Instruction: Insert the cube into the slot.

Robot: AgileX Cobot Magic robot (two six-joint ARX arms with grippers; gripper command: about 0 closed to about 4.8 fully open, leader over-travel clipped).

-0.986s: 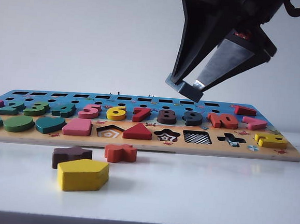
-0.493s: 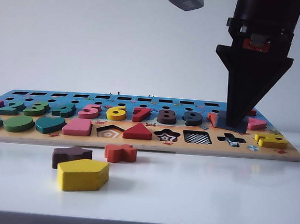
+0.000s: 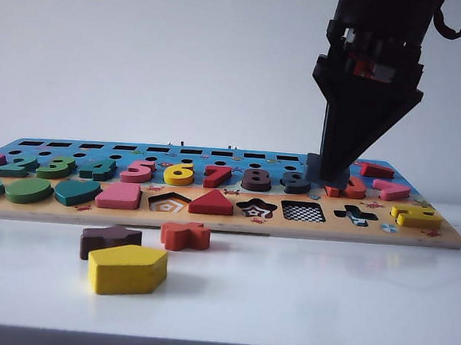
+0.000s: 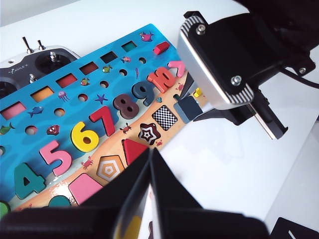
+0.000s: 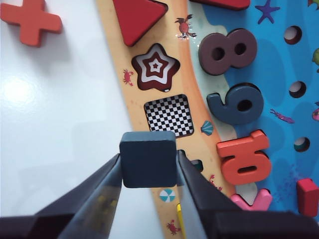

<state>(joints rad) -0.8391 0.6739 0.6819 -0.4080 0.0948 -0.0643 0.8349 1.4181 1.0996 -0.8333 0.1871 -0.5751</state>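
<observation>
The cube (image 5: 148, 159), a dark navy square block, is pinched between the two fingers of my right gripper (image 5: 149, 156). In the exterior view that gripper (image 3: 327, 177) points down at a tilt and holds the cube (image 3: 326, 170) just above the puzzle board (image 3: 211, 219). The cube hangs slightly right of the slot (image 3: 302, 212). The slot (image 5: 169, 115) has a checkerboard bottom and nothing in it. It also shows in the left wrist view, where the slot (image 4: 164, 117) lies next to the cube (image 4: 188, 108). My left gripper (image 4: 149, 152) hovers shut and empty above the board's near edge.
A yellow pentagon (image 3: 125, 268), a brown star (image 3: 109, 240) and an orange-red cross (image 3: 185, 234) lie on the white table in front of the board. Star cut-out (image 3: 256, 209) and cross cut-out (image 3: 355, 215) flank the slot. A remote controller (image 4: 30, 59) sits behind the board.
The right gripper rolled from a slant to pointing more nearly down, came down to the board with the cube, then shifted left towards the slot. The left gripper has not moved.
</observation>
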